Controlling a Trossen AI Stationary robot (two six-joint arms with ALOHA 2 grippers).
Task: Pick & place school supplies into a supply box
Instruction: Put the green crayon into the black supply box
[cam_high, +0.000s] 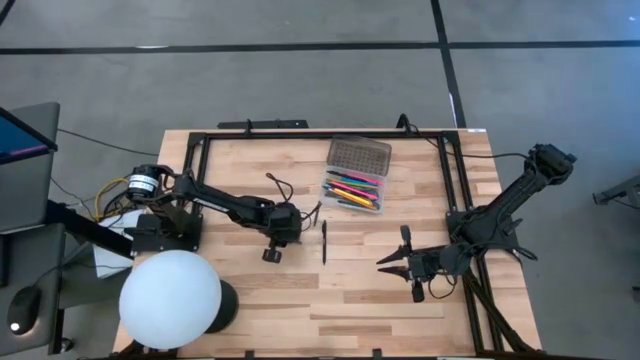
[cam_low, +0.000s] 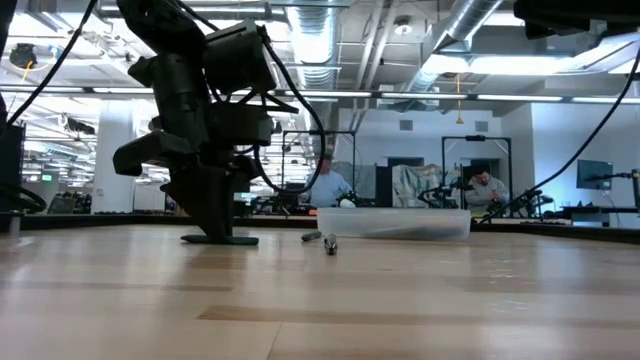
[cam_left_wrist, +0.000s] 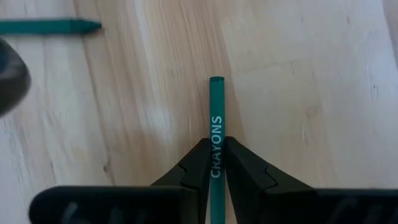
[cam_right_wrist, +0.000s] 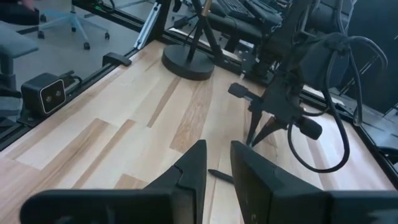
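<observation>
So on the far left of the table there's that white globe lamp (cam_high: 170, 300), nowhere near the work, so I can ignore it. Next over is my left gripper (cam_high: 272, 255), pointed down at the wood with its fingers pinched onto a teal crayon (cam_left_wrist: 216, 134). You can read "CRAYONS" on the barrel running up between the pads in the left wrist view, so it's clamped along its length, which should keep it from swinging when I carry it. Low view has the fingertips (cam_low: 218, 232) right down at the tabletop, so I'd say this is the grab itself, lift not done yet.

Just to the right lies a dark pen (cam_high: 324, 243), loose on the boards and apart from everything, probably the next pick. Up and right of that sits the supply box (cam_high: 352, 190), open, lid flipped back, with a bunch of pink, yellow and blue pens already inside. That's the crayon's destination.

Far right, my right gripper (cam_high: 408, 264) hovers with a narrow gap between its fingers (cam_right_wrist: 189, 171), holding nothing, parked clear so the left arm has room.
</observation>
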